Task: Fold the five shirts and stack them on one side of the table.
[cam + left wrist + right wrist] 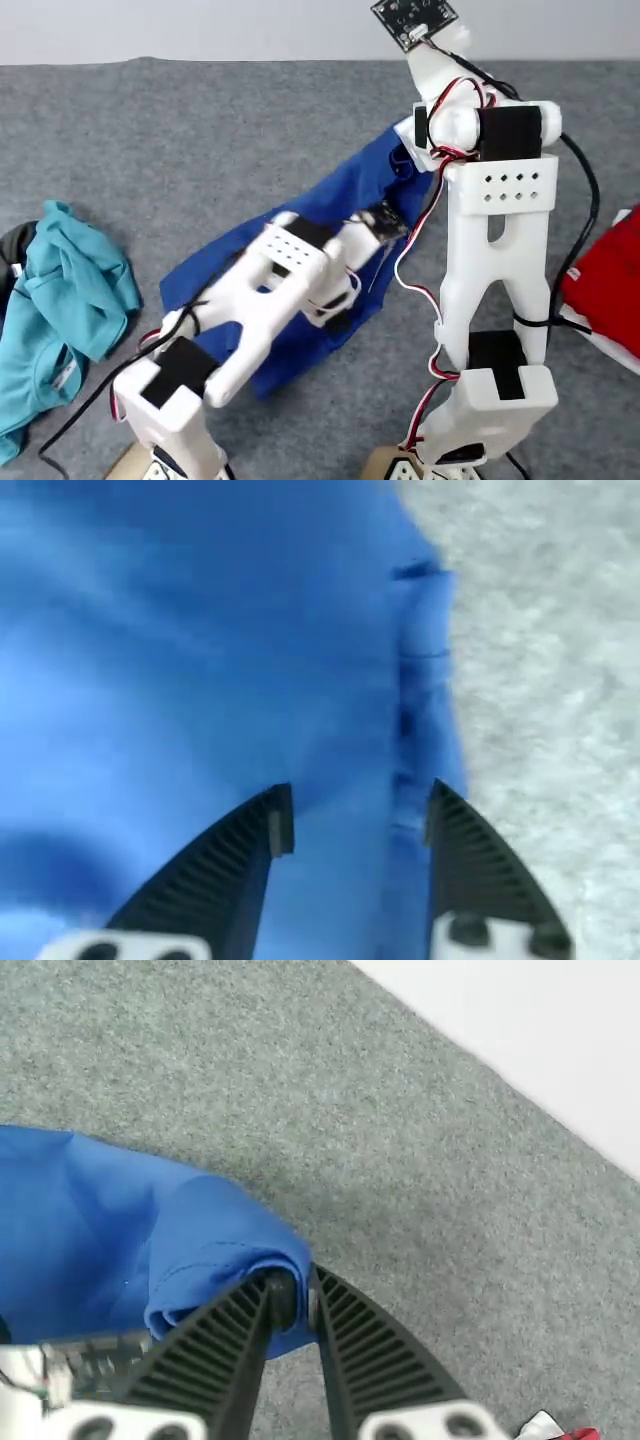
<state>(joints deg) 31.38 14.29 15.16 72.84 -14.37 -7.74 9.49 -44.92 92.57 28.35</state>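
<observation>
Blue cloth shirt (330, 190) lies rumpled in a long diagonal across the middle of the grey felt-covered tabletop (200, 130), running from near the front edge up toward the far right. The white right arm (495, 250) stands tall over its far end, and in the right wrist view the right gripper (295, 1295) is clenched on a rolled fold at the hem of the blue cloth (100, 1220), black ribbed jaws pinched together with the fabric between them. The white left arm (260, 300) stretches low over the middle of the shirt. Its left gripper (360, 800) is released, jaws spread wide just above the blue fabric (150, 630), close to a seamed edge with bare grey felt beside it.

A crumpled teal cotton shirt (70, 290) sits at the left edge of the tabletop, well apart from the blue one. It carries a small white tag (65, 375) whose print is too small to read. A red cloth shirt (610, 280) lies at the right edge, partly behind the right arm
</observation>
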